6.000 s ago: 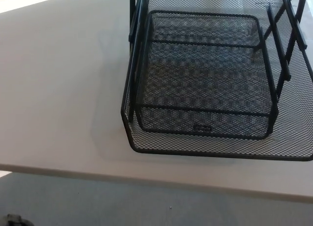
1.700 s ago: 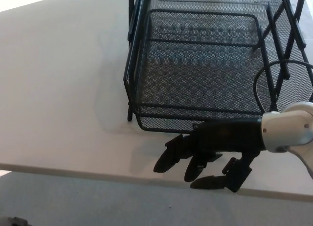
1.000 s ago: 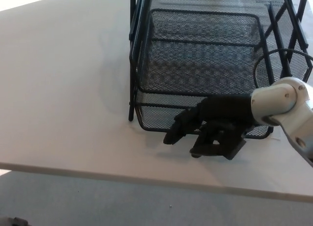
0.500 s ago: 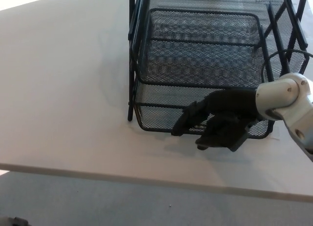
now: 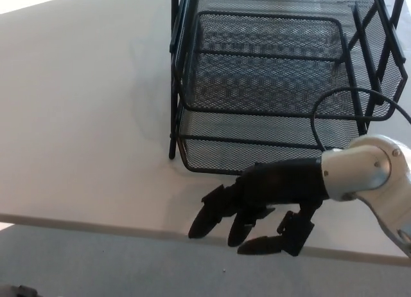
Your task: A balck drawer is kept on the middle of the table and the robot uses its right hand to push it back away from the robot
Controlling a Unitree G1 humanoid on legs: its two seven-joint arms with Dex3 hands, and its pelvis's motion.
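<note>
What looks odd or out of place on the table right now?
Nothing stands out. The black mesh drawer sits squarely in its wire rack on the white table, undamaged. The right hand hovers open near its front.

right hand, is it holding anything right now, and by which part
Nothing is held. The right hand hangs open over the table's near edge, fingers spread, just in front of the black mesh drawer and not gripping it.
</note>
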